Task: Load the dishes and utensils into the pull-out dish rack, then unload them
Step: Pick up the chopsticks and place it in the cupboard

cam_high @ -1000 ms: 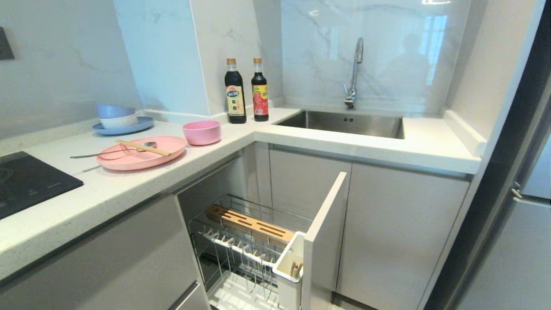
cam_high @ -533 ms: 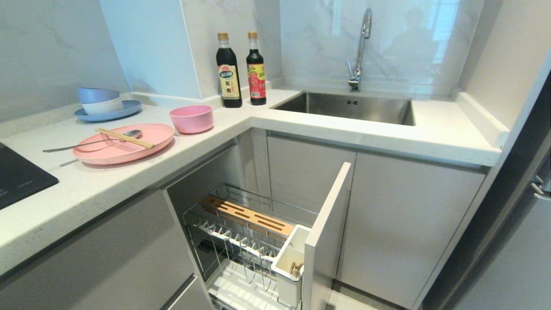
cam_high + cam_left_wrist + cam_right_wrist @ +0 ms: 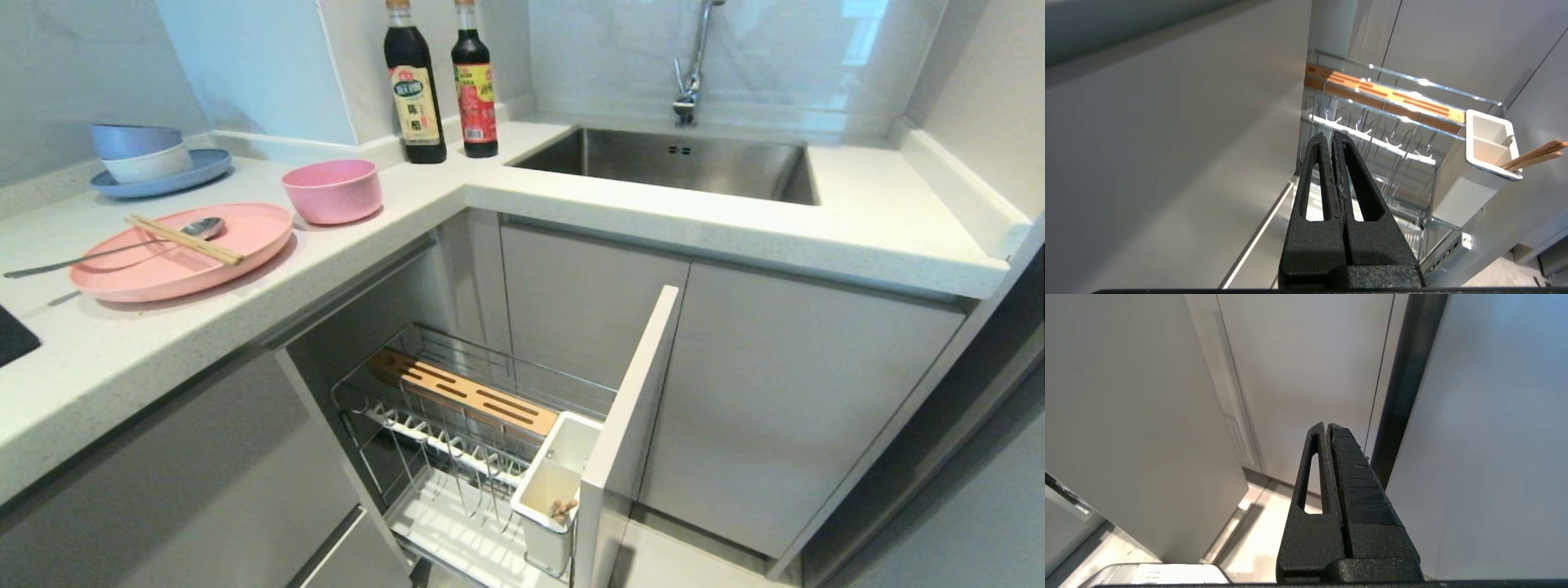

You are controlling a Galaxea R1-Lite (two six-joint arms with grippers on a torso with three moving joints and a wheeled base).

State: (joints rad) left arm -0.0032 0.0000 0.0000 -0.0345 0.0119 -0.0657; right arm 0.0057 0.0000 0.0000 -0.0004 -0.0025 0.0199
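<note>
On the counter at the left lies the large pink plate [image 3: 175, 261], with the wooden chopsticks [image 3: 184, 239] and the metal spoon [image 3: 106, 255] across it. Just right of it stands the small pink bowl [image 3: 332, 189]. Below the counter the pull-out dish rack [image 3: 445, 445] is drawn out, showing its wooden strip [image 3: 465, 394], white utensil cup [image 3: 555, 482] and drip tray [image 3: 445, 535]. Neither arm shows in the head view. My left gripper [image 3: 1328, 136] is shut and empty, low in front of the rack [image 3: 1372, 139]. Shut and empty too, my right gripper [image 3: 1327, 426] faces cabinet doors.
Wooden sticks [image 3: 1533, 154] stand in the white cup [image 3: 1486, 155]. The rack's front panel [image 3: 633, 408] juts out from the cabinets. A blue plate with stacked bowls [image 3: 151, 167], two dark bottles [image 3: 416, 82] and a sink [image 3: 800, 175] with a faucet [image 3: 694, 65] line the counter.
The whole head view has shifted: the camera now looks further down, so counter and rack sit higher in the picture. Nothing on the counter or in the rack has moved.
</note>
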